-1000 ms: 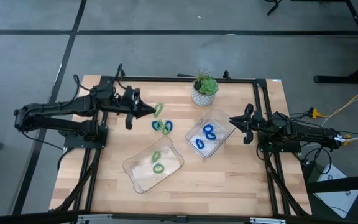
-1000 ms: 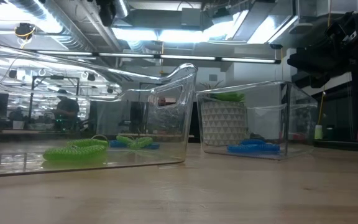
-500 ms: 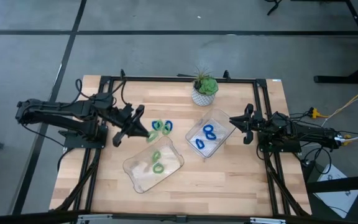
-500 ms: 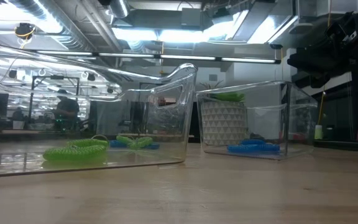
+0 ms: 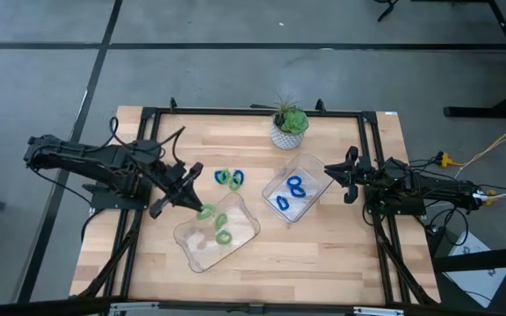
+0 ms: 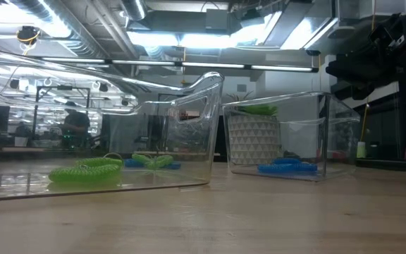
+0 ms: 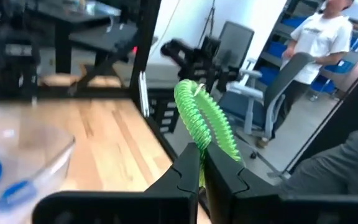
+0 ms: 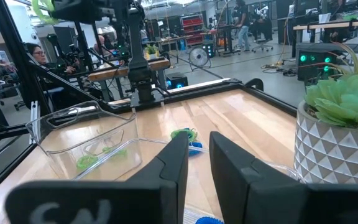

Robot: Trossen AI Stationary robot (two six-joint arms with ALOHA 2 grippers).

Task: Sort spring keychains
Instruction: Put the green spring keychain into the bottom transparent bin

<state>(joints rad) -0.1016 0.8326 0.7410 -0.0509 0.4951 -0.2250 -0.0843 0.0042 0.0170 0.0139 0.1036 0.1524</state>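
Note:
My left gripper is shut on a green spring keychain that hangs above the far left rim of the left clear tray. Two more green keychains lie in that tray. The right clear tray holds three blue keychains. A small loose cluster of green and blue keychains lies on the wood between the trays' far ends. My right gripper waits at the right tray's far corner, open with nothing between its fingers. My left gripper pinches the green keychain at one end of its coiled loop between its two fingertips. The fingers come nearly level from the table's left, slanting toward the near edge. The rest of the loop sticks out beyond the fingertips, lifted clear of table and tray.
A potted plant in a white pot stands at the far edge, behind the right tray. A black frame runs around the tabletop. Bare wood lies toward the near edge. People show in the room beyond the table.
My left gripper has swung from beside the loose cluster toward the table's near edge, turning as it went. It has carried the green keychain, still pinched, to above the left tray's far left rim. The right arm has kept still.

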